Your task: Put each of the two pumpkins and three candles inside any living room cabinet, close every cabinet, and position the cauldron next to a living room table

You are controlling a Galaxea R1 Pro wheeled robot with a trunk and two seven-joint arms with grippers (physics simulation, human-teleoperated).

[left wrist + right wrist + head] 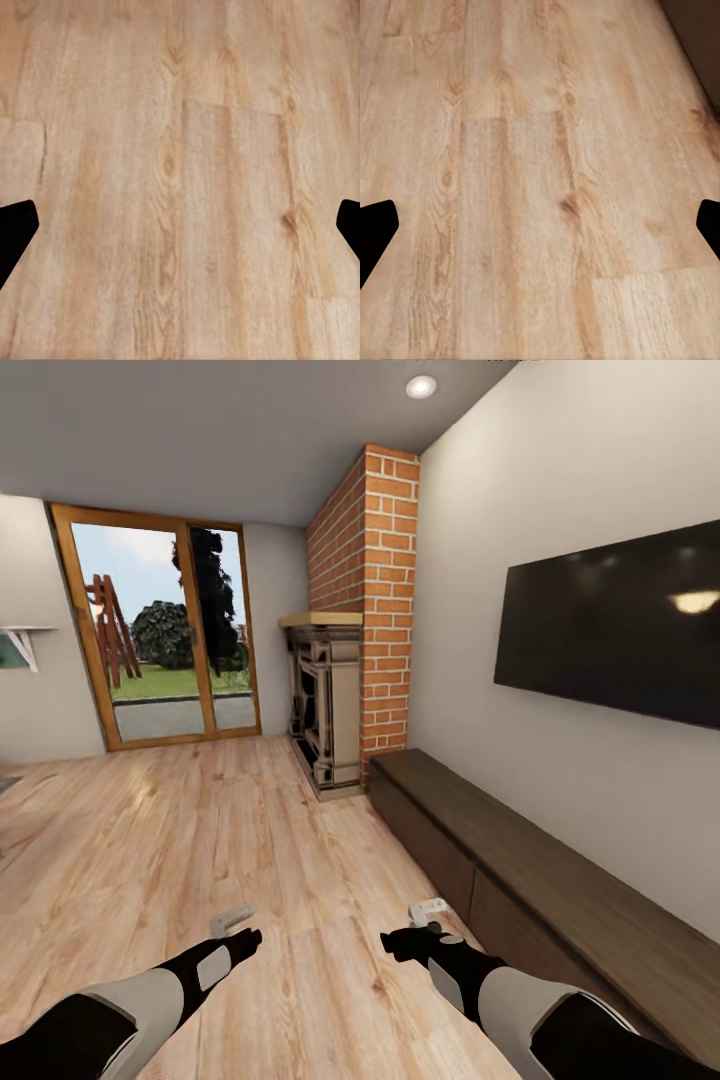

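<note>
1. Far left from the head camera I see a glass door (165, 635) in a wooden frame, garden outside, well ahead of my left gripper and off to its left.
2. A small white wall shelf (25, 635) sits further left of that door.
3. My left gripper (232, 926) hangs over the wooden floor (200, 830), nothing between the fingers. In its wrist view the two black fingertips (15, 232) sit at opposite edges, wide apart, so the jaws are released; only floor planks lie between them.
4. Ahead of both grippers, between them in line, stands a fireplace (328, 705) with a pale mantel, against a brick chimney column (375, 600).
5. My right gripper (425, 918) also hovers over the floor, empty. Its wrist view shows the fingertips (376, 229) far apart, jaws released, bare planks in the gap.
6. The cabinet (560, 900), long, low, dark brown, runs along the right wall just to the right of my right gripper, not touching it. Front panels look shut, top bare. A dark sliver of it shows at the corner of the right wrist view (697, 37).
7. Above the cabinet a black TV (615, 625) hangs on the wall, up and right of the right jaws.
</note>
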